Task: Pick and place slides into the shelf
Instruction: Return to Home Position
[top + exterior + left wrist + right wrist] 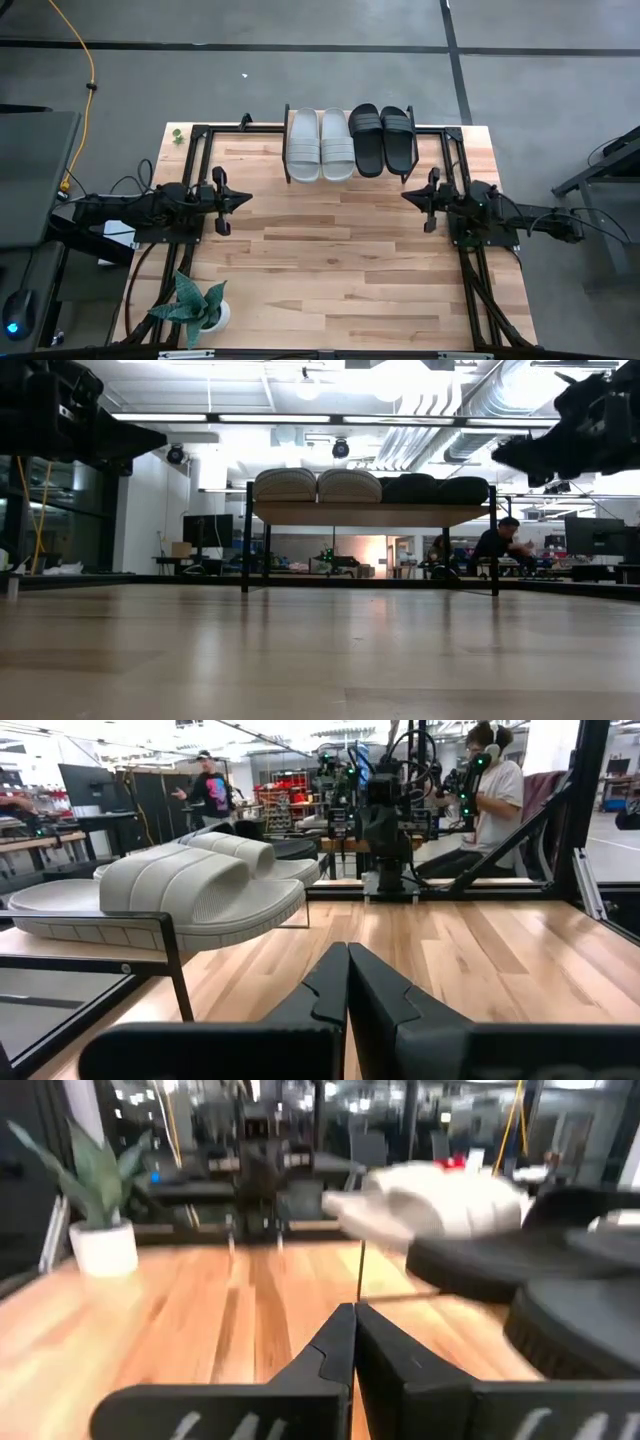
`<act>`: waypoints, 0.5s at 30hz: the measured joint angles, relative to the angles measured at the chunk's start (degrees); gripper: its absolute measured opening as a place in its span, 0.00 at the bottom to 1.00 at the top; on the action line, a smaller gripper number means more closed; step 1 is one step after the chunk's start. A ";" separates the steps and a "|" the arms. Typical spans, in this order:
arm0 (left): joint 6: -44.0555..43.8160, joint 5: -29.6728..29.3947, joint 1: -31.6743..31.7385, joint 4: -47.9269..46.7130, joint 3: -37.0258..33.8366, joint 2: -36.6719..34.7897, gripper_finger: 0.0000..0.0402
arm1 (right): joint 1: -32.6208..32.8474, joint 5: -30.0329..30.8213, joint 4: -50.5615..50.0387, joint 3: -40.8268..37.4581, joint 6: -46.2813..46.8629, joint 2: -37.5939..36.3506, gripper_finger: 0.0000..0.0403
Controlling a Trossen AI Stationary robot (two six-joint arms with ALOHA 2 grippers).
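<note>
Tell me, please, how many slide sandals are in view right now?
4, side by side on the low wooden-plank, black-legged shelf: from the high view's left, a light grey slide, its grey partner, a black slide, its black partner. None seems hidden.

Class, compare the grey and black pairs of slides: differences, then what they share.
The grey pair is light; the black pair is dark. In the high view, the grey pair fills the shelf's left half, the black pair its right. Both rest flat, straps up.
</note>
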 joint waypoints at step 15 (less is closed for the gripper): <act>0.82 -0.42 0.00 0.12 0.00 2.63 0.00 | 0.02 0.06 -1.34 0.02 -0.63 0.07 0.00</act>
